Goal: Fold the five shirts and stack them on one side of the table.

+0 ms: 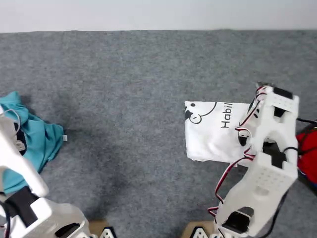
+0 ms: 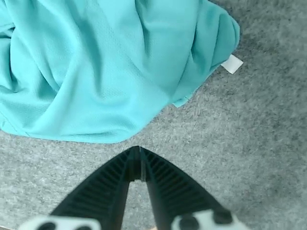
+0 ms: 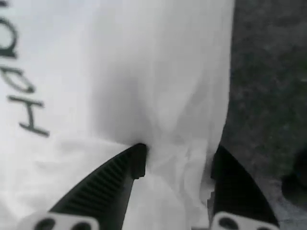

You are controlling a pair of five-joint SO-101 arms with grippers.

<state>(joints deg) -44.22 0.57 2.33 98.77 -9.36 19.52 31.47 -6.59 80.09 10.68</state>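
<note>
Soft, even light falls from above on the grey bench [image 1: 129, 74], with faint, broad shadows across its left half. The white shirt [image 3: 144, 72] glares almost blank in the right wrist view, and a grey shadow pools in its fold. The teal shirt [image 2: 96, 72] shows gentle shading in its creases and a thin dark shadow along its edge.

Folded white shirt [image 1: 213, 134] on grey surface [image 1: 124, 89] at right, partly beneath right arm [image 1: 267, 168]. Red cloth [image 1: 308, 151] at right edge. Crumpled teal shirt [image 1: 37, 139] far left, beside left arm [image 1: 20, 173].
</note>
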